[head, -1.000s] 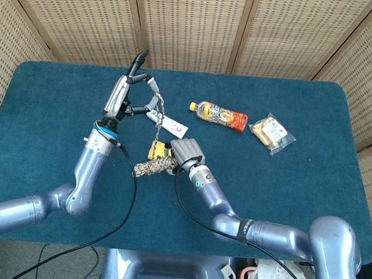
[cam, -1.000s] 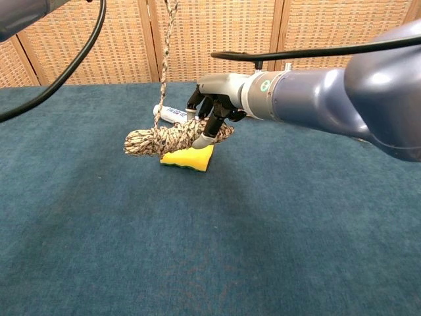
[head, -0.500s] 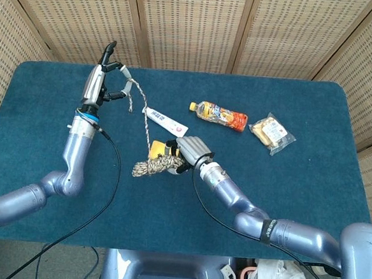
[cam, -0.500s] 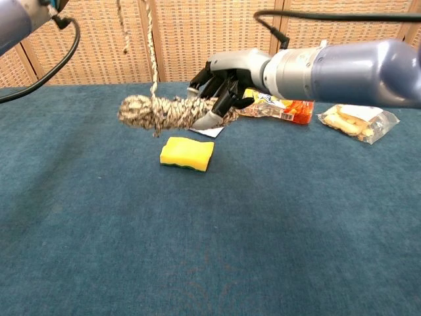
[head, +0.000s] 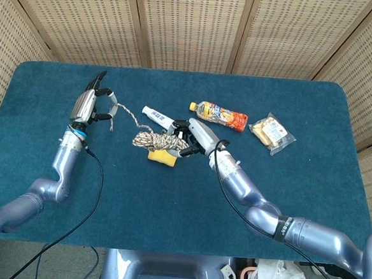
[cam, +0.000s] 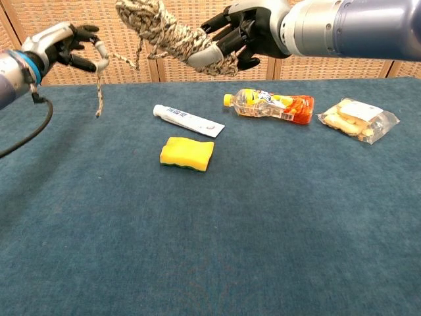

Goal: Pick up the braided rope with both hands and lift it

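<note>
Above the bench (cam: 276,217), the braided rope (cam: 172,36) runs left-right: right hand (cam: 247,29) fingers clutch its bundle, left hand (cam: 69,49) fingers pinch its loose end.

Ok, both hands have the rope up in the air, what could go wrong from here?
The left hand pinches only the thin loose end of the braided rope, with a tail dangling below; it might slip out. The right hand carries the coiled bundle at one side, so coils may sag or unwind and drop toward the sponge and toothpaste tube.
</note>
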Controlling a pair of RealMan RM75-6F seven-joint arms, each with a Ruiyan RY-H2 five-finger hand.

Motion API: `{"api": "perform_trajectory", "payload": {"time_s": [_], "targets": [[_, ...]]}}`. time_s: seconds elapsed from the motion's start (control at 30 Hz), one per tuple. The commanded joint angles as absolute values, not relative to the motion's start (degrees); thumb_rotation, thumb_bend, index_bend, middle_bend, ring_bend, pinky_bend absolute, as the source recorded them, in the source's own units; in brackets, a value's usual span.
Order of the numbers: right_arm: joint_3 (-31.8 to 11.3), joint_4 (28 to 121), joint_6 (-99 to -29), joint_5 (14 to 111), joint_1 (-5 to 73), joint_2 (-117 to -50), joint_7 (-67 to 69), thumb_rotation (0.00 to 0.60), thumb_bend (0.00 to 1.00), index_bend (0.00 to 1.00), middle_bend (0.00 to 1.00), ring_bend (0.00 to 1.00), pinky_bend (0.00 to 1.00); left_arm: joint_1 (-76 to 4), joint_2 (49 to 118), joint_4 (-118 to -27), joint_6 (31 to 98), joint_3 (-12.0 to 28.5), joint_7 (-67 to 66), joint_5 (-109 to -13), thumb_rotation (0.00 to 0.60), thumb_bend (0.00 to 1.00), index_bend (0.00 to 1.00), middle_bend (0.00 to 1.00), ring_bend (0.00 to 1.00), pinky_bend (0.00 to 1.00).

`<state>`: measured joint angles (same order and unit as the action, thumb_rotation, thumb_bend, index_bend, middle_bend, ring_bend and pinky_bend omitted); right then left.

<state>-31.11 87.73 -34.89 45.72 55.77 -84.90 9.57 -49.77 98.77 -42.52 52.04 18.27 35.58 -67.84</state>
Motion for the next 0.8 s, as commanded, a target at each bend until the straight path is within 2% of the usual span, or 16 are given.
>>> {"api": "perform_trajectory", "payload": {"time_s": [0.03,0.37,0.8], "targets": [[-31.6,88.1,-36.2,43.6,56.1,-84.2,10.4,0.6,0.83,0.79,0.9,0.74,0.96,-48.5,100.5,-39.9,52.3,15.9,37.6,-70.6,0.6,0.63,0.89,0.0,0.0,0.0],[-31.3,88.8,-41.1,33.4,58.5,-82.7,8.8,0.6,0.83,0.79,0.9,0.74,0.96,-45.5,100.2,-39.4,56.6,10.1,39.0,-78.1,0.6,0.63,0.89,0.0,0.0,0.0],[-30.1,88.8,-45.3,27.8,60.3,-80.5,4.6,0.6,0.83,0.79,0.9,0.74,0.96,-42.6,96.6,-44.3,59.5,5.8,38.4,-83.0,0.6,0.64,0.89,0.0,0.0,0.0]]}}
